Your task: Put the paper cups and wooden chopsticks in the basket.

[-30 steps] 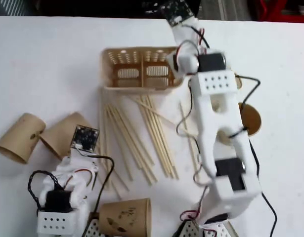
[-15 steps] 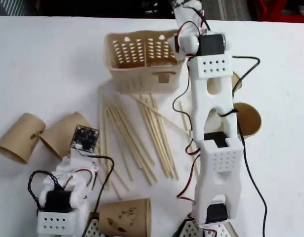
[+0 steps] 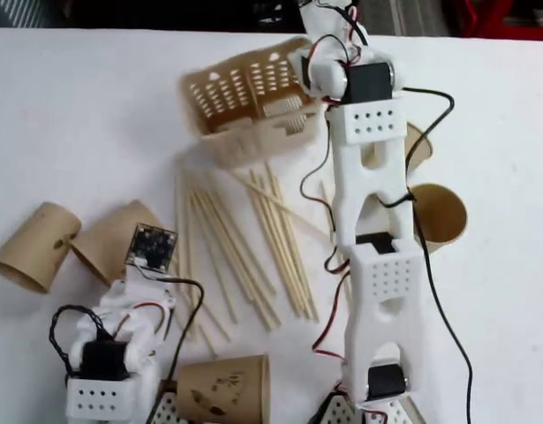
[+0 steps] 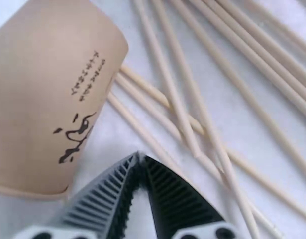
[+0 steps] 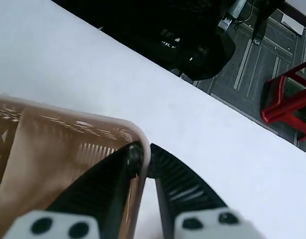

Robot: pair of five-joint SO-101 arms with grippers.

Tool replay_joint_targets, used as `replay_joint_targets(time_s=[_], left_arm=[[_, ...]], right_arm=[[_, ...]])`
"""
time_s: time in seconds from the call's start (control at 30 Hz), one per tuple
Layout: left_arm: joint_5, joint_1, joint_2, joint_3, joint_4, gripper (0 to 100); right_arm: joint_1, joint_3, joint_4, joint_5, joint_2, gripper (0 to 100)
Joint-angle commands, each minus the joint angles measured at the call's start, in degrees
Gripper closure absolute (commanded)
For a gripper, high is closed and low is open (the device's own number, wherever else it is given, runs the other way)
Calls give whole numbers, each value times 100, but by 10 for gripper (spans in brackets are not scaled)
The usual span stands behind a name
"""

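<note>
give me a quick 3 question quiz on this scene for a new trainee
1. True or false: the right gripper is shut on the rim of the basket.
2. Pick one: the paper cup beside the left gripper is A) upright, B) lying on its side, C) inside the basket.
3. Fill in the gap: the wooden chopsticks lie scattered on the ___.

Key: 1 true. 2 B. 3 table.
</note>
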Motion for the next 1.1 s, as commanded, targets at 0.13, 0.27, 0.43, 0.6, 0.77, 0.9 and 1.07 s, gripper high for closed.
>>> replay_joint_targets(time_s=[0.13,0.27,0.43,0.6,0.77,0.9,1.07], left_arm=[[62,84,-57,-18,18,975],[62,84,-57,-18,18,975],[62,84,-57,-18,18,975],[62,84,-57,-18,18,975],[62,84,-57,-18,18,975],[70,84,-57,-18,18,975],[70,84,-57,-18,18,975]], right_arm=[[136,-211,-189,-571,154,980],[119,-211,303,-765,163,980],[119,-273,804,-835,163,980],[163,-273,769,-809,163,980],[110,-325,171,-791,154,980],[215,-316,-242,-818,198,980],[479,-316,-312,-853,198,980]])
